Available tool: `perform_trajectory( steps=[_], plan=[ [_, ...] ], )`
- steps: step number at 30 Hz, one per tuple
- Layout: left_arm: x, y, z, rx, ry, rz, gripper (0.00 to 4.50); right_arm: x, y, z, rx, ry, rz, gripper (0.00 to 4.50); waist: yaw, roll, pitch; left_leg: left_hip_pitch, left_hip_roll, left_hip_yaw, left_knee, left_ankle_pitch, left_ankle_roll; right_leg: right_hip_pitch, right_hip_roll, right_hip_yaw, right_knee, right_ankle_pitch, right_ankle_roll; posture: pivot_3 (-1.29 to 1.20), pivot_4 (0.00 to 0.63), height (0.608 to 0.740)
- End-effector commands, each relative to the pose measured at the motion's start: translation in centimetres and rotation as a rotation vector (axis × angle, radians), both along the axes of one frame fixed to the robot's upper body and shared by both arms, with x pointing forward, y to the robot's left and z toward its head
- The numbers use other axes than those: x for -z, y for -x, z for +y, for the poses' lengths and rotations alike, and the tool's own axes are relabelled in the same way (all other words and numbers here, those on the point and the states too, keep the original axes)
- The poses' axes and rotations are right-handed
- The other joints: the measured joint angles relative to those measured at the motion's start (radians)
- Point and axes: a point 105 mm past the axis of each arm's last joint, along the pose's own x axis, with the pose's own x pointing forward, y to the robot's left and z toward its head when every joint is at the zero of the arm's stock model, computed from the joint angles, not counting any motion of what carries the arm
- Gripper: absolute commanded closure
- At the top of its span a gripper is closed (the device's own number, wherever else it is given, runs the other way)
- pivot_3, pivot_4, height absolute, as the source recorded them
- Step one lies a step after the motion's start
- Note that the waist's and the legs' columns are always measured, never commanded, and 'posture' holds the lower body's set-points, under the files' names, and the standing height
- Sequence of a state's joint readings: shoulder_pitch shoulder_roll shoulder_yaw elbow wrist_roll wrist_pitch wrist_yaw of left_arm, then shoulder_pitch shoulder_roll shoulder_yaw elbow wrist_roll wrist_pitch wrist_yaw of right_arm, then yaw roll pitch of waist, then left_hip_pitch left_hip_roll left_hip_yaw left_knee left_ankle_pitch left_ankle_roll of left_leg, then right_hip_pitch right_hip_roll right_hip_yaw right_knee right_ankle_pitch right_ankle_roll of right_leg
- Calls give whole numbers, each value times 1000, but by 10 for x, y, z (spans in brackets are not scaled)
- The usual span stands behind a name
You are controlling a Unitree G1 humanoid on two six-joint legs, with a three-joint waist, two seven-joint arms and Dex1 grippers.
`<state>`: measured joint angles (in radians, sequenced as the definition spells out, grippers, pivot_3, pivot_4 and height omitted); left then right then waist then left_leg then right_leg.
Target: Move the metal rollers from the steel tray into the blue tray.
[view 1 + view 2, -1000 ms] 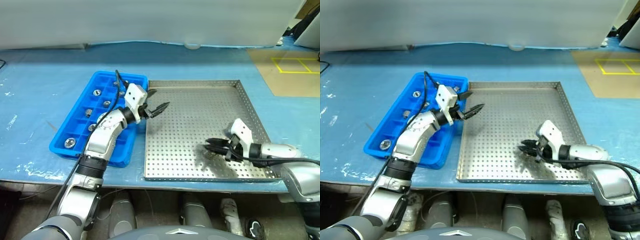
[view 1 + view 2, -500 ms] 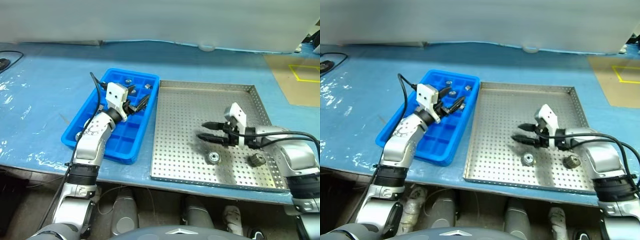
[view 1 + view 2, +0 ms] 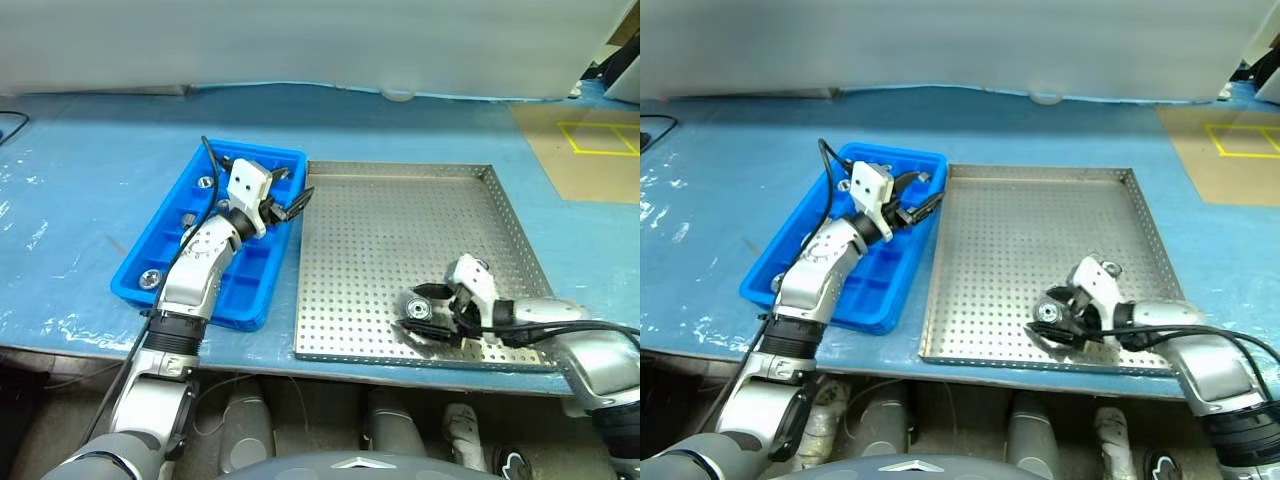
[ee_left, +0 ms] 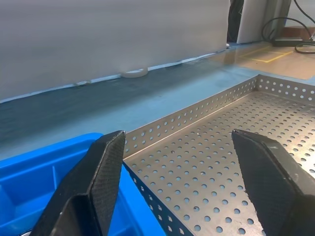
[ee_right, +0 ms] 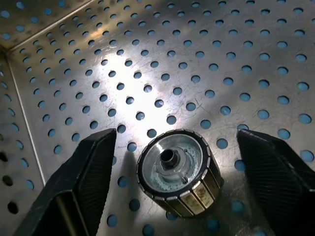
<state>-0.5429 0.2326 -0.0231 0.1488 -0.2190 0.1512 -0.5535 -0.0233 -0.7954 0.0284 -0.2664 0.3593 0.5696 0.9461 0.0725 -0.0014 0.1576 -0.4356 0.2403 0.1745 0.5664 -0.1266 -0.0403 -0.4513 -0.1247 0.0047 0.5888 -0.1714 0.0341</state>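
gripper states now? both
Left gripper: open, empty, over the blue tray edge.
Right gripper: open, jaws straddling a metal roller, not clamped.

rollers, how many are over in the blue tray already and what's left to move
Done: at least four rollers sit in the blue tray's compartments. In hand: the right gripper is open around one roller standing on the steel tray, not yet gripping it. The left gripper is open and empty above the blue tray's edge.

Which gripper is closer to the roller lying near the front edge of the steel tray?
Right. The right gripper sits open around the metal roller in the steel tray. The left gripper hovers open over the blue tray, far away.
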Motion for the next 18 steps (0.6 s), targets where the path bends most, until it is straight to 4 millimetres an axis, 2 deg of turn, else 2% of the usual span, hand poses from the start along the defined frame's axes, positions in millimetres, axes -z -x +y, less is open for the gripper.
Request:
perform_trajectory(
  steps=[1, 3, 4, 5, 9, 12, 15, 18],
  plan=[
    [-19, -4, 15, -57, 23, -68, 865, 4, 0, -1, -11, 26, 0, 1658, -2, 0, 0, 0, 0, 0, 0, 0, 0, 0, 0, 0, 0, 0, 0, -67, 150, 740],
    [-19, -4, 20, -77, 11, -76, 865, 0, -6, -3, -16, 34, -23, 2396, -2, 0, 0, 0, 0, 0, 0, 0, 0, 0, 0, 0, 0, 0, 0, -44, 150, 740],
    [-21, -4, 23, -94, 15, -82, 865, -7, -11, -1, -15, 7, -46, 2732, -2, 0, 0, 0, 0, 0, 0, 0, 0, 0, 0, 0, 0, 0, 0, -31, 150, 740],
    [-23, -4, 28, -117, 33, -86, 865, -20, -20, 4, -12, -47, -82, 2842, -3, 0, 0, 0, 0, 0, 0, 0, 0, 0, 0, 0, 0, 0, 0, -22, 150, 740],
    [-32, -1, 51, -231, 57, -122, 865, -81, -52, 39, -54, -300, -223, 2840, -6, 0, 0, -1, 0, 0, 1, 0, 0, -3, 0, 0, 3, 1, -1, 77, 150, 740],
    [-33, 8, 62, -291, 68, -132, 865, -113, -68, 67, -131, -414, -278, 2840, 3, 0, 0, -1, 1, -1, 1, 1, -1, -4, 0, -1, 5, 1, -2, 135, 150, 740],
    [-26, 18, 76, -347, 73, -109, 865, -126, -81, 95, -210, -471, -284, 2840, 21, 0, 0, -2, 2, -1, 1, 1, -1, -4, 0, -3, 5, 1, -2, 195, 150, 740],
    [-25, 25, 100, -464, 78, -107, 865, -126, -98, 125, -266, -445, -291, 2840, 38, 0, 0, -3, 2, -1, 1, 1, -1, -4, 0, -4, 4, 1, -3, 251, 150, 740]
  ],
)
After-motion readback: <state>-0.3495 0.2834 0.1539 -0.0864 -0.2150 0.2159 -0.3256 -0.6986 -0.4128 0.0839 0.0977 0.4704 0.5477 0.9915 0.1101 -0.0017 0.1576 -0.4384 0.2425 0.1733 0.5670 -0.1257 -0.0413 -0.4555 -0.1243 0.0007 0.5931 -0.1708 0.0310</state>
